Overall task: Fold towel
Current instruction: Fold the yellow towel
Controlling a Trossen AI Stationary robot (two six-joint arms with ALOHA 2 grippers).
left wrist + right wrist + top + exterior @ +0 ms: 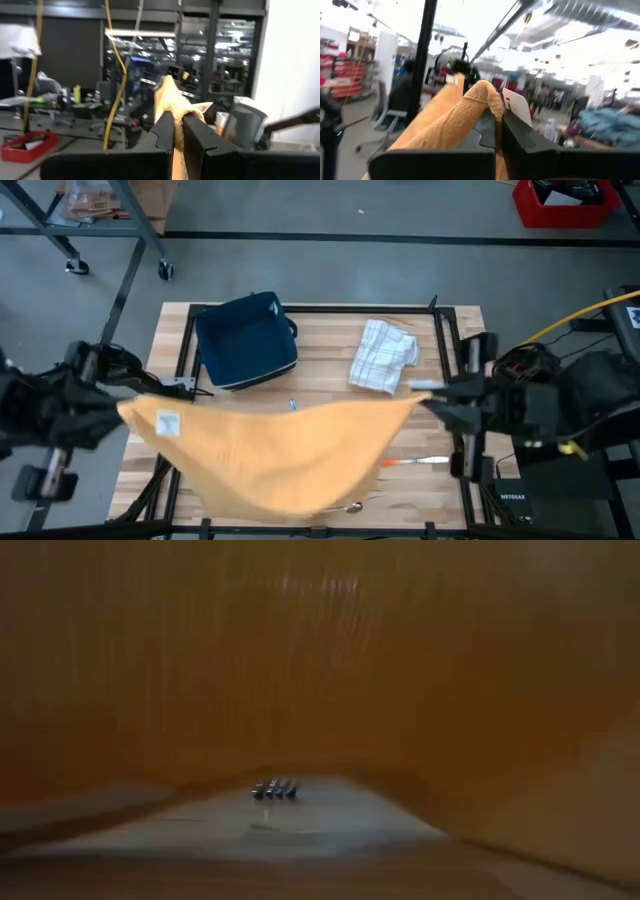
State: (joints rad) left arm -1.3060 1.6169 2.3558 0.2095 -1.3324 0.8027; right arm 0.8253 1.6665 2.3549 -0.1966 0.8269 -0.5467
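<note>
Wooden table [330, 385] beneath yellow towel [280, 445], grey floor [350, 265]

The stretched orange towel [290, 450] hangs across the table's [460, 490] front half, blocking passage there. Behind it stand a navy bag [246, 340] and a checked cloth [383, 356], with bare wood between them.

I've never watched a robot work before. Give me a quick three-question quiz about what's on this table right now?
1. True or false: the yellow towel lies flat on the table.
2. What holds the towel's corners?
3. Which lies nearer the right gripper: A) navy bag B) checked cloth?

Key:
1. False; it hangs stretched between both arms.
2. The left gripper and the right gripper, each shut on a corner.
3. B.
</note>
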